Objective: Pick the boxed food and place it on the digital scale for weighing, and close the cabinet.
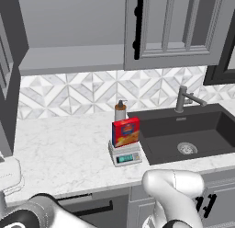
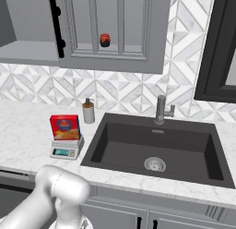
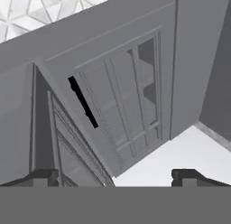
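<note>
The boxed food [image 1: 125,133] [image 2: 65,127], a red carton with a blue oval logo, stands upright on the digital scale [image 1: 125,156] [image 2: 67,149] left of the sink. The scale's teal display faces the counter's front edge. Above, the cabinet's right door [image 1: 179,29] [image 2: 115,29] is shut, its black bar handle [image 1: 137,34] [image 2: 56,27] at the left edge. Its left door [image 1: 5,75] is swung out, baring the shelf [image 1: 69,57]. My gripper [image 3: 115,178] is open and empty. It looks up at a panelled door with its handle [image 3: 83,101].
A beige soap pump [image 1: 120,111] [image 2: 88,111] stands just behind the scale. The dark sink [image 1: 156,130] [image 2: 115,145] and faucet [image 1: 183,99] [image 2: 161,110] lie to the right. A small red jar [image 2: 105,39] sits behind the shut door. My arm's elbow [image 1: 174,185] [image 2: 60,186] rises at the front.
</note>
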